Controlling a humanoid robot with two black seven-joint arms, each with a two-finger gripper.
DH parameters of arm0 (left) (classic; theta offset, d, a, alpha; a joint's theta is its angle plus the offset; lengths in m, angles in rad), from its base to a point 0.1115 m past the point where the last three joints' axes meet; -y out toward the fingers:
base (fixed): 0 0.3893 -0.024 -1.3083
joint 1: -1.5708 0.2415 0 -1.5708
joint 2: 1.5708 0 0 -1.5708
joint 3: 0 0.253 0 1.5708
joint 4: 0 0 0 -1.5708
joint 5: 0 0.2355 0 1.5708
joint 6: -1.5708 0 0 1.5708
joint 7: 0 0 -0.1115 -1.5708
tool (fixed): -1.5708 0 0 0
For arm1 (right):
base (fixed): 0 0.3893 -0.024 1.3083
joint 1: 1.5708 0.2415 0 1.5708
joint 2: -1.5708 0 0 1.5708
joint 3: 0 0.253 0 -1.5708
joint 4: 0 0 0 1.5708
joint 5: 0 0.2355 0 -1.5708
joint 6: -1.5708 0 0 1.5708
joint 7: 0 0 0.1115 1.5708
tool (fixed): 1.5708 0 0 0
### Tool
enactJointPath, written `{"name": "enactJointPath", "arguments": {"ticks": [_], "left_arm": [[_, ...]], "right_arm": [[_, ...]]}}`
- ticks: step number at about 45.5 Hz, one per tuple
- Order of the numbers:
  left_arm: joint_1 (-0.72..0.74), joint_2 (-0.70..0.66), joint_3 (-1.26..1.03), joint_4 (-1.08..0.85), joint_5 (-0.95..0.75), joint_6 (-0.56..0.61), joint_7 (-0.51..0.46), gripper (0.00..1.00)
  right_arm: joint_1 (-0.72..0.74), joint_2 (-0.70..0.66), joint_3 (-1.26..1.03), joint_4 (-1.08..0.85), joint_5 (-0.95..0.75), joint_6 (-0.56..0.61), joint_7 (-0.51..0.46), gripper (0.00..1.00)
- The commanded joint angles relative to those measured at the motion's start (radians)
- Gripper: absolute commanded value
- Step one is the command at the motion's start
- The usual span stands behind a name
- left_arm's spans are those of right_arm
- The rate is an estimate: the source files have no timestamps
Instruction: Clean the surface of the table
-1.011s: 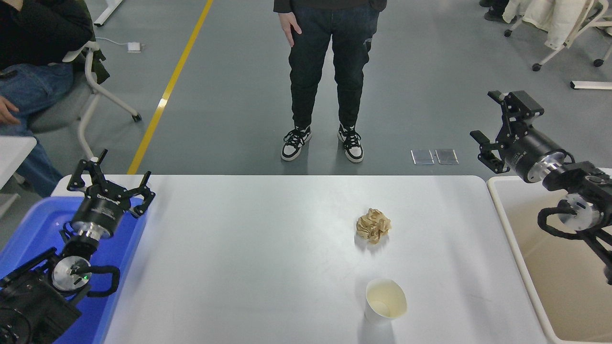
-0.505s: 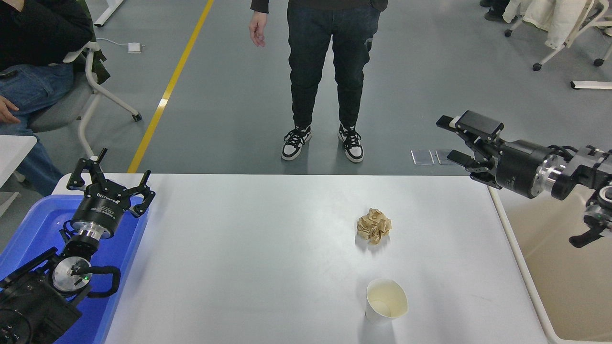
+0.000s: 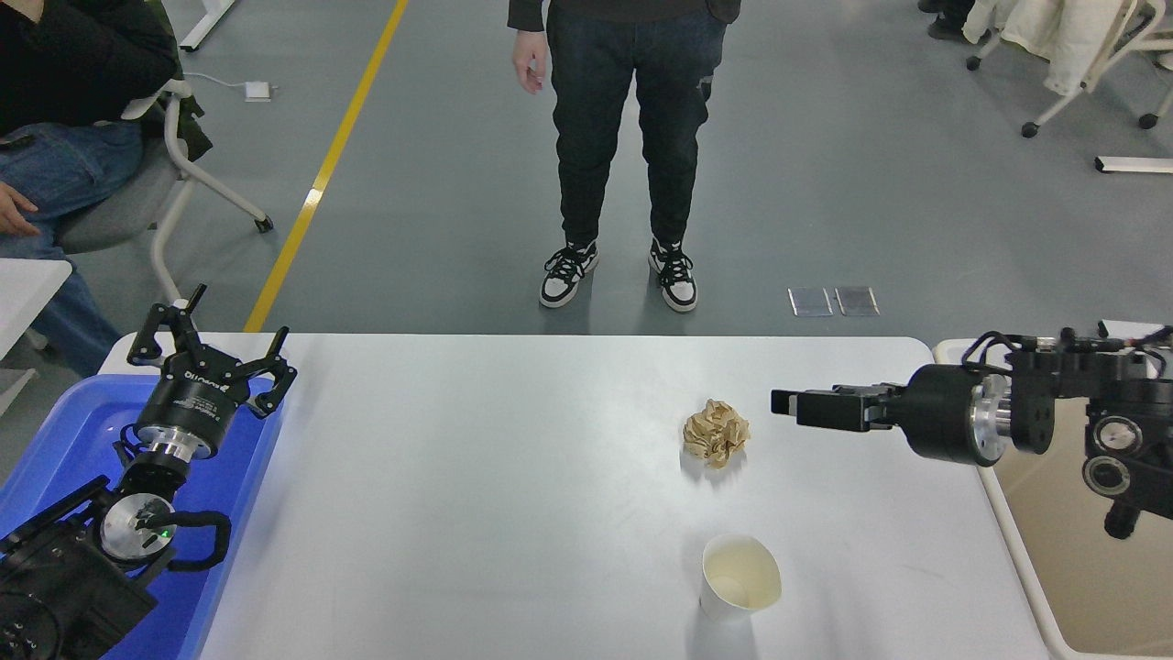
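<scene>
The white table surface holds a crumpled brown paper ball right of centre and a white paper cup, upright, near the front edge. My right gripper reaches in at a downward slant from the right, well above the table. It points left at the paper ball, a short gap to the ball's right, open and empty. My left gripper is parked at the lower left over the blue tub, open and empty.
A beige tub stands against the table's right end, under my right arm. A person stands on the floor beyond the far edge. Another person sits on a chair at the far left.
My right arm has swung down and leftward from high above the beige tub to a downward-slanting pose over the table, its gripper now near the paper ball. The standing person's hand moved.
</scene>
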Motion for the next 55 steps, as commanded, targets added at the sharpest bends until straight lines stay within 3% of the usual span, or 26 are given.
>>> {"name": "enactJointPath", "arguments": {"ticks": [1, 18, 31, 41, 46, 49, 51, 53, 55], "left_arm": [[0.0, 0.001, 0.0, 0.0, 0.0, 0.0, 0.0, 1.0], [-0.002, 0.001, 0.0, 0.0, 0.0, -0.001, 0.0, 1.0], [0.0, 0.001, 0.0, 0.0, 0.0, -0.001, 0.0, 1.0], [0.0, 0.001, 0.0, 0.0, 0.0, -0.001, 0.0, 1.0], [0.0, 0.001, 0.0, 0.0, 0.0, -0.001, 0.0, 1.0], [0.0, 0.001, 0.0, 0.0, 0.0, -0.001, 0.0, 1.0], [0.0, 0.001, 0.0, 0.0, 0.0, -0.001, 0.0, 1.0], [0.0, -0.001, 0.0, 0.0, 0.0, -0.001, 0.0, 1.0], [0.0, 0.001, 0.0, 0.0, 0.0, -0.001, 0.0, 1.0]], "right_arm": [[0.131, 0.101, -0.199, 0.011, -0.081, 0.0, 0.015, 0.99], [0.042, 0.29, -0.277, -0.105, -0.112, -0.012, 0.019, 0.99], [0.002, 0.301, -0.272, -0.159, -0.144, -0.018, 0.021, 0.99], [-0.066, 0.301, -0.272, -0.214, -0.193, -0.095, 0.05, 0.96], [-0.058, 0.301, -0.268, -0.219, -0.191, -0.1, 0.076, 0.77], [-0.049, 0.299, -0.269, -0.218, -0.191, -0.098, 0.093, 0.4], [-0.043, 0.298, -0.269, -0.216, -0.191, -0.098, 0.095, 0.3], [-0.04, 0.298, -0.269, -0.216, -0.193, -0.097, 0.095, 0.13], [-0.038, 0.298, -0.269, -0.216, -0.193, -0.097, 0.095, 0.09]]}}
